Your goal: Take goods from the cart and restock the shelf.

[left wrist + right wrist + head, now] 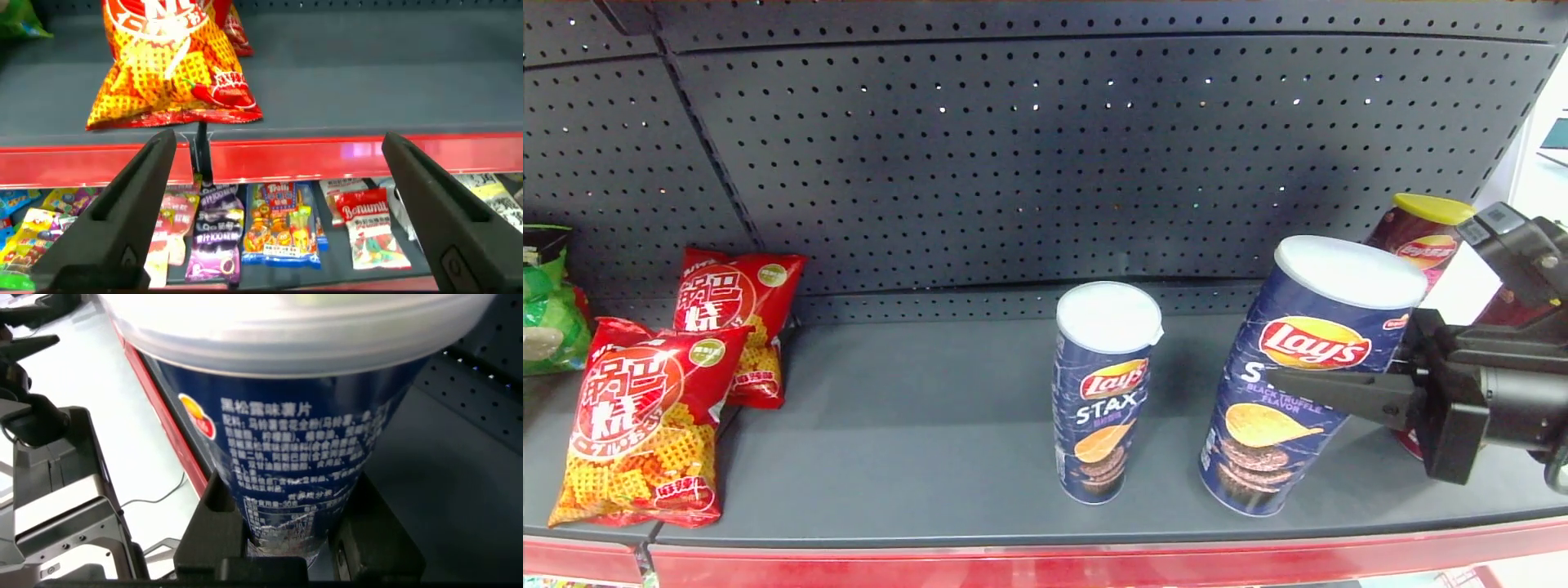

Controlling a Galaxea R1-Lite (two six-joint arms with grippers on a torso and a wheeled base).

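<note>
1. While the right gripper [1294, 367] holds the can [1262, 441], its fingers are closed across the can's middle, one in front and one behind, coming from the right side.
2. The can's long axis is nearly upright but it leans, with the lid toward the right arm and the base toward the other can [1104, 392].
3. The can is over the shelf [915, 441], near the front edge; whether its base touches the board cannot be told.
4. Before release, the axis probably must come upright, or the can may tip.
5. A red can [1421, 233] stands just behind, so room there is small.
6. The left gripper [279, 140] hangs wide open before the shelf edge, near a snack bag [167, 65], well apart from the cans.
</note>
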